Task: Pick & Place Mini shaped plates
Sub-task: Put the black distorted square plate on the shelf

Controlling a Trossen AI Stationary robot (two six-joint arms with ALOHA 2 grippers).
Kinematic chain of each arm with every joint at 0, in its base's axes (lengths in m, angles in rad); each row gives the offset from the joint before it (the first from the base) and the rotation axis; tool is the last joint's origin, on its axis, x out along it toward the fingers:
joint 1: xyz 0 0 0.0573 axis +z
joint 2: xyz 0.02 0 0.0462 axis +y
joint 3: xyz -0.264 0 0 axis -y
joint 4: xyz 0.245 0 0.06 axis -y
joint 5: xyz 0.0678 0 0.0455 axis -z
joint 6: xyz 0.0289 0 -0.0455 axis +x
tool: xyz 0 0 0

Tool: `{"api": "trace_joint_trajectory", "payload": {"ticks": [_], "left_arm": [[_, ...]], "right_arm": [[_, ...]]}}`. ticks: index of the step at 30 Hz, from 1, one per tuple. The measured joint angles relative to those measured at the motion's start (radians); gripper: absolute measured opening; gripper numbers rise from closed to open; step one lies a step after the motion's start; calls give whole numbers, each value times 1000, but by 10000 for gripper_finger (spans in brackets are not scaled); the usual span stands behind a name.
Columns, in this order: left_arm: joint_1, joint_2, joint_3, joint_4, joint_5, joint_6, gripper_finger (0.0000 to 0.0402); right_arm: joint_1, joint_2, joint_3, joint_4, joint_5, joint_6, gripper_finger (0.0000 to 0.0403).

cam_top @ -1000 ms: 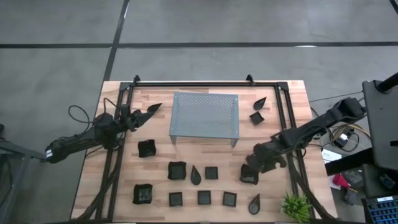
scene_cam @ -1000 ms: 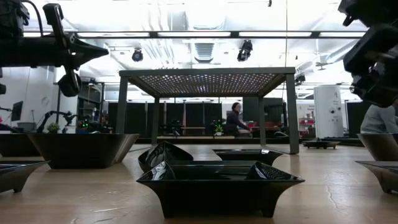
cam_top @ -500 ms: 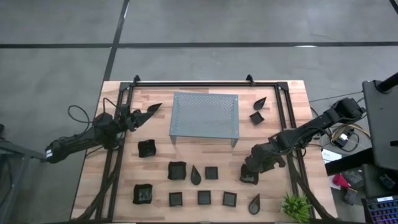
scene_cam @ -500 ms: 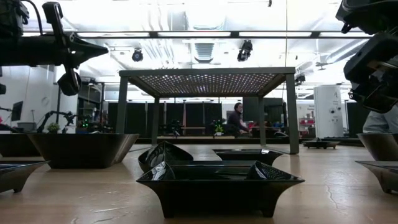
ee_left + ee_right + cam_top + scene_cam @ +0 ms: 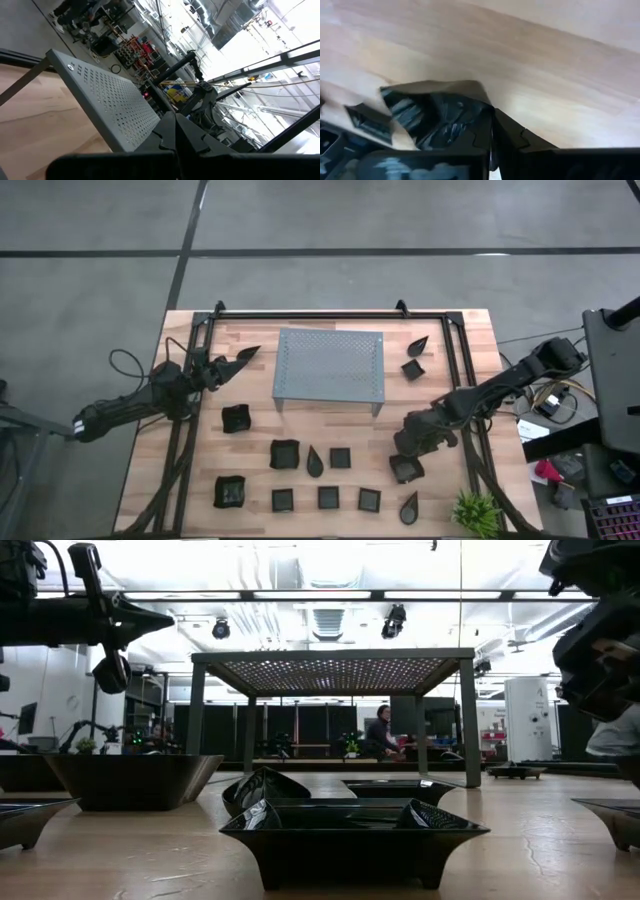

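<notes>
– Now, where does the right gripper [image 5: 411, 448] stand?
– You will find it over the right half of the worktop [image 5: 300, 423], just beside a square plate [image 5: 405, 469] that sits tilted on the wood. In the right wrist view the right gripper [image 5: 492, 117] shows its jaws pressed together along one seam, with their tip at the rim of the square plate [image 5: 435, 112]. You cannot tell whether the rim is caught in that seam. In the low view the right gripper [image 5: 600, 650] is cut off by the picture's edge.

– And the left gripper [image 5: 245, 355]?
– It hangs above the worktop's far left part, near the grey perforated rack [image 5: 330, 367]. Its jaws are closed to a point and hold nothing; the left wrist view confirms this [image 5: 175, 125], with the rack [image 5: 100, 107] beyond.

– Where are the other mini shaped plates [image 5: 327, 498]?
– You see most of them in loose rows on the near half of the worktop. A teardrop plate [image 5: 418, 342] and a second square one lie right of the rack. In the low view one plate [image 5: 353, 835] fills the foreground and partly hides those behind it. Some of the rest are cut off at both sides.

– Anything else?
– A plant [image 5: 476, 513] stands at the near right corner. A person [image 5: 380, 732] shows small and indistinct beyond the rack.
</notes>
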Motion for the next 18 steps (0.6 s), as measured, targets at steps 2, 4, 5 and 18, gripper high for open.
{"api": "trace_joint_trajectory", "payload": {"ticks": [2, 4, 5, 18], "left_arm": [[0, 0, 0, 0, 0, 0, 0], [0, 0, 0, 0, 0, 0, 0], [0, 0, 0, 0, 0, 0, 0], [0, 0, 0, 0, 0, -52, 0]], "right_arm": [[0, -14, 17, -4, 0, 1, 8], [0, -32, 44, -3, 0, 7, 8], [0, -42, 59, -6, 0, 9, 8], [-43, -155, 300, -128, 37, 65, 8]]}}
